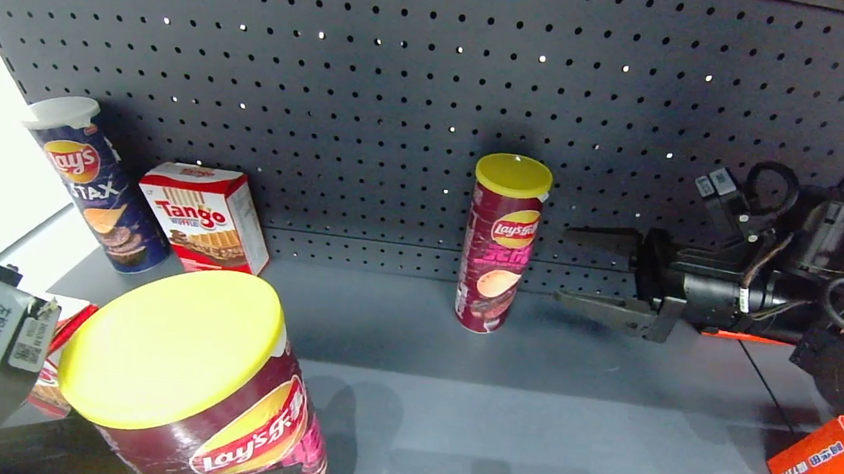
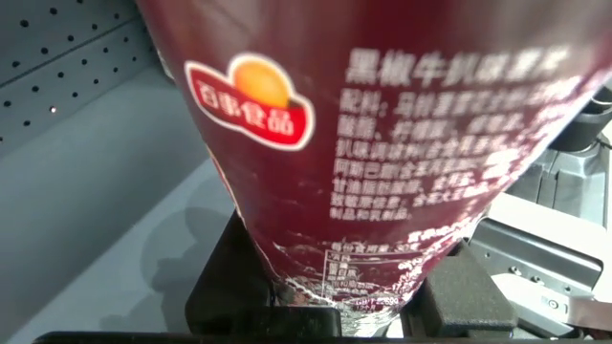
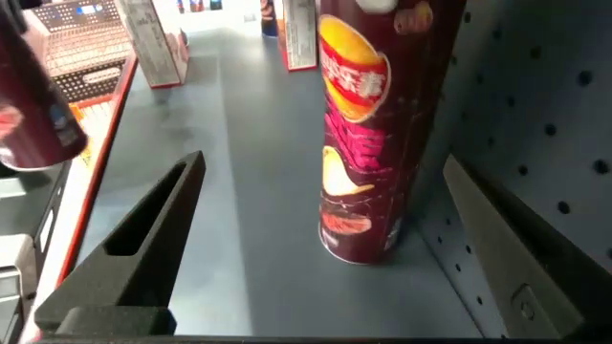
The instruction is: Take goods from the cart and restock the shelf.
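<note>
We log the left gripper (image 2: 349, 298) pinching a maroon cylindrical chip can with a yellow lid (image 1: 199, 378) at the near left of the grey shelf (image 1: 568, 406). A second matching can (image 1: 502, 245) stands upright near the pegboard back (image 1: 407, 73). The right gripper (image 1: 563, 266) is spread, just beside it, not touching.

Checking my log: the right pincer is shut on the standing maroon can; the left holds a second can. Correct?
No: the head view shows the right pincer open, beside the standing maroon can. The left pincer does hold a second can.
</note>
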Robot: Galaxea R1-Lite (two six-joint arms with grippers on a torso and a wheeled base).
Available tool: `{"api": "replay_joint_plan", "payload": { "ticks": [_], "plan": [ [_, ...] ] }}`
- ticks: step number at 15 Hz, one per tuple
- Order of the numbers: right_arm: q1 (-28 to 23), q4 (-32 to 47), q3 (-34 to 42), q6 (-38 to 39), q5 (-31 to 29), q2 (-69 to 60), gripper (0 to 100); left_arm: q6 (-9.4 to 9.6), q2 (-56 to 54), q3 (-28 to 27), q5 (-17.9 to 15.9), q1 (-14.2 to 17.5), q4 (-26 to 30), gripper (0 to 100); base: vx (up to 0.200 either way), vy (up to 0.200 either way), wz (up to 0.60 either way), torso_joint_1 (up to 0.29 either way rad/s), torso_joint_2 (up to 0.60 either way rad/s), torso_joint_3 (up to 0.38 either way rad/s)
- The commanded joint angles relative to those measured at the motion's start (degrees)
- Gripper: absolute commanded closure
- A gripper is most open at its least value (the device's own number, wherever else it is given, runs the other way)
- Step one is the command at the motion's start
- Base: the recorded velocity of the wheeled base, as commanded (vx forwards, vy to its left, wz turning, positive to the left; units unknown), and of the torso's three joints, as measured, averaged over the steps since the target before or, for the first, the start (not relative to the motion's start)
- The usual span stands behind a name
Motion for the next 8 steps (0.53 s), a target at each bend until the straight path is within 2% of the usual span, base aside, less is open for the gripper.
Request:
{"api": "replay_joint_plan", "payload": {
  "ticks": [1, 7, 8],
  "plan": [
    [0.4, 0.0, -1.3, 0.0, 0.0, 2.4, 0, -0.01, 0.1, 0.1, 0.0, 0.0, -0.1, 100, 0.0, 0.0, 0.0, 0.0, 0.0, 0.0],
    [1.5, -0.1, -3.2, -0.3, -0.1, 7.2, 0, -0.01, 0.1, 0.0, 0.1, 0.1, -0.1, 100, 0.0, 0.0, 0.0, 0.0, 0.0, 0.0],
    [1.5, -0.1, -3.5, -0.8, -0.1, 8.0, 0, -0.01, 0.1, 0.0, -0.1, 1.0, -0.1, 100, 0.0, 0.0, 0.0, 0.0, 0.0, 0.0]
  ]
}}
